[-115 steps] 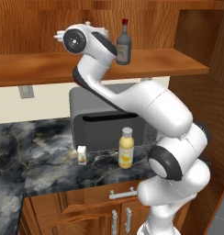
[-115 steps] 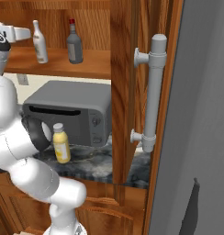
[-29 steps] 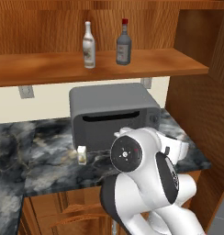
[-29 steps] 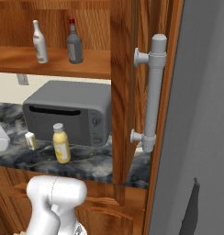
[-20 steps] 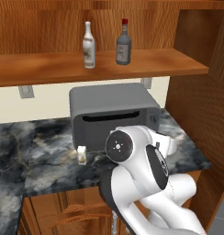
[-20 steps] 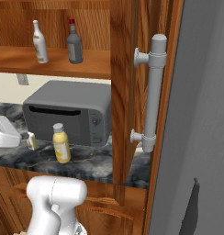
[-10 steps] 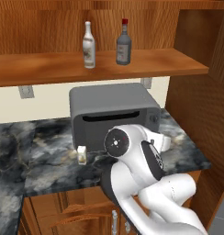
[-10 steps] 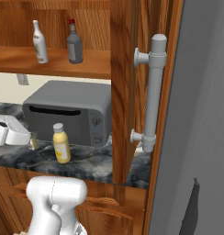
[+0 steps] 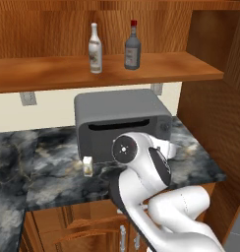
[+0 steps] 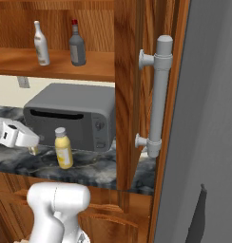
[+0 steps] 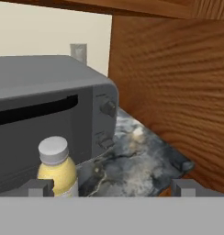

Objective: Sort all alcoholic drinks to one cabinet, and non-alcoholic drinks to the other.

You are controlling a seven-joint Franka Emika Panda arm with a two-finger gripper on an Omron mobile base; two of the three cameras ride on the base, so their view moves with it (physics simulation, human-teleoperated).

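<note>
Left base view gives us the long reddish-brown wooden shelf (image 9: 53, 71) bearing the slim white long-necked bottle (image 9: 95, 48) and squat dark grey red-capped bottle (image 9: 133, 47). On the dark marbled worktop (image 9: 48, 167) before the grey microwave (image 9: 119, 118) stand the plump yellow juice bottle (image 10: 63, 148) and small cream carton (image 9: 87, 166). Our pincer (image 11: 111, 186) gapes wide, empty, the yellow bottle near its left fingertip.

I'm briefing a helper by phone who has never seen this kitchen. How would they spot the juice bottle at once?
Find the grey toaster oven on the marble counter. Right before its door stands the juice bottle: plump and yellow with a pale grey cap, much bigger than the small cream carton farther along.
</note>
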